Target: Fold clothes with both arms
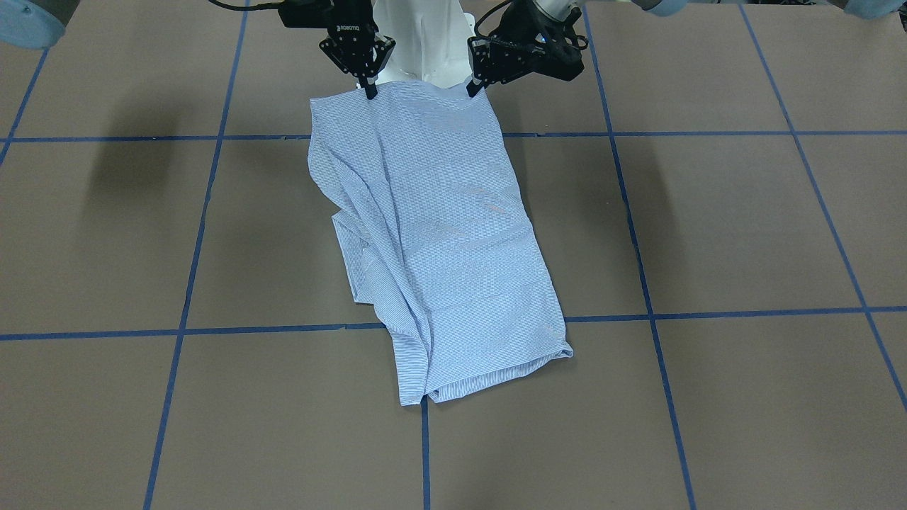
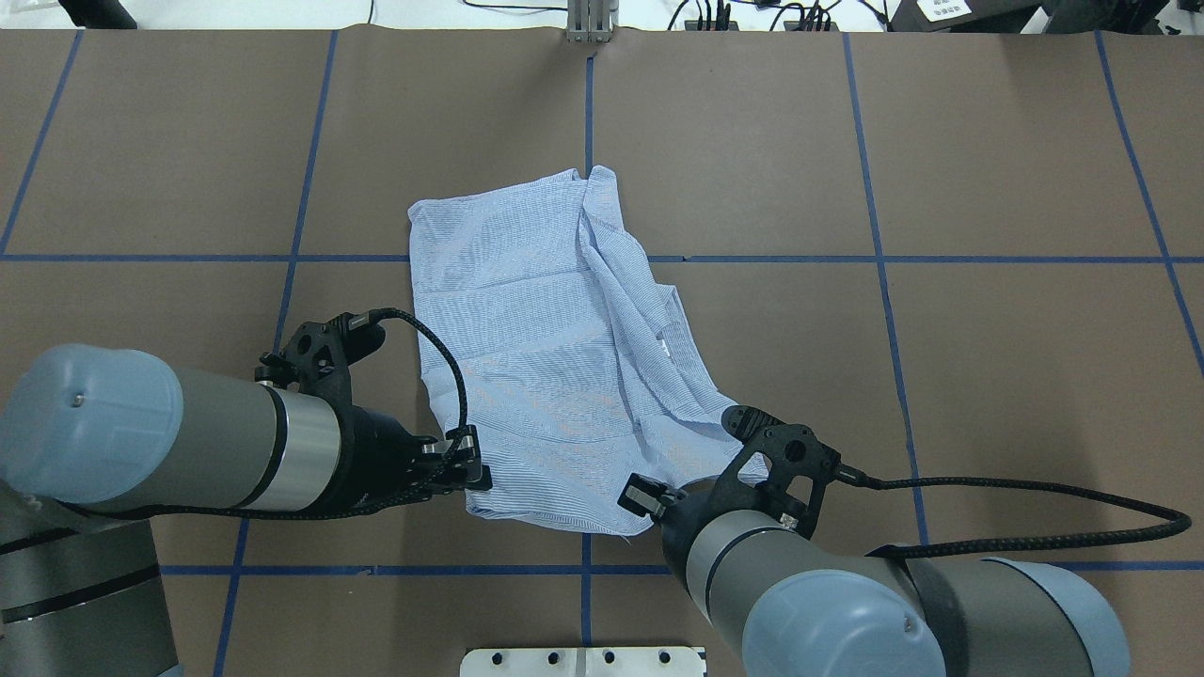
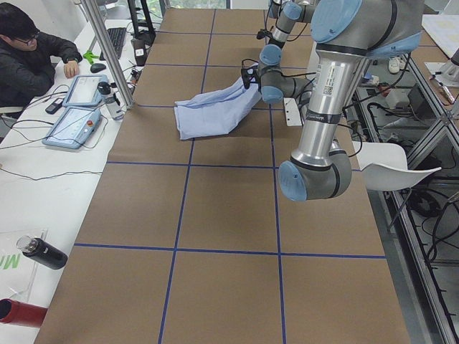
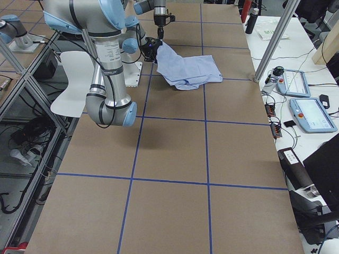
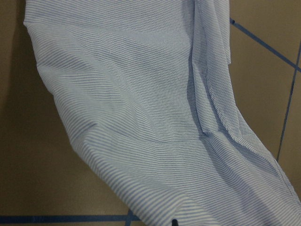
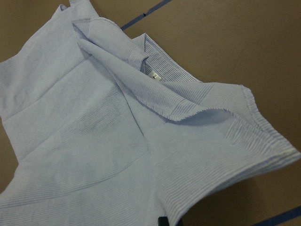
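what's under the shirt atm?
Brown table and blue tape lines that run in beneath the shirt. Its edge nearest the robot is pinched by the left gripper and right gripper. Whatever lies between its folded layers is covered.

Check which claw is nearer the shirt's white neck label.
Right. The right claw pinches the shirt at the near corner on the neck label side. The left claw pinches the other near corner, farther across the cloth.

Bright, even overhead light. Soft blurry shadows on table [image 1: 120, 177], front view. Wrist cams dimmer, grainy; shirt [image 5: 141, 117] folds self-shaded.
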Tool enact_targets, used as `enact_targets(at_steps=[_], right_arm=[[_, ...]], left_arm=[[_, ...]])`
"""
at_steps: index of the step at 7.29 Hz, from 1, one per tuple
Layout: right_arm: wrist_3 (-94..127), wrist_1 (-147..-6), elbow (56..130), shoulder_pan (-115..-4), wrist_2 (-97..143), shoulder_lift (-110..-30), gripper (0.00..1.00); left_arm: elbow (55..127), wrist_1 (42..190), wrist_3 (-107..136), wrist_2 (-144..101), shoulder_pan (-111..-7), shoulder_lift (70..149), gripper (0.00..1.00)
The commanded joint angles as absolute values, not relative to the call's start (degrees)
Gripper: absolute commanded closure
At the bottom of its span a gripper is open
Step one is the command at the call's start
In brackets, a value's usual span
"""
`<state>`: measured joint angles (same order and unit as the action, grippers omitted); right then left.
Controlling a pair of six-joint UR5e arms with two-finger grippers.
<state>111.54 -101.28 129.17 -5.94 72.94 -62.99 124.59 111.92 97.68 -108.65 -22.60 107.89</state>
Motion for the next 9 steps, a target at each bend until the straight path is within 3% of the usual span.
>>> enact_targets(at_steps=[1, 6, 9], right_arm=[[108.0, -102.3, 123.7, -11.7, 73.9, -56.5, 1.00], [98.5, -98.1, 96.4, -25.3, 79.1, -39.0, 1.00], [92.2, -89.0, 84.1, -31.0, 84.3, -36.1, 1.00]], left_arm=[[123.5, 108.7, 97.0, -109.1, -26.3, 108.2, 1.00], [108.1, 102.5, 81.3, -109.0, -38.8, 119.0, 1.00], [99.4, 103.5, 71.6, -109.2, -44.2, 121.6, 1.00]])
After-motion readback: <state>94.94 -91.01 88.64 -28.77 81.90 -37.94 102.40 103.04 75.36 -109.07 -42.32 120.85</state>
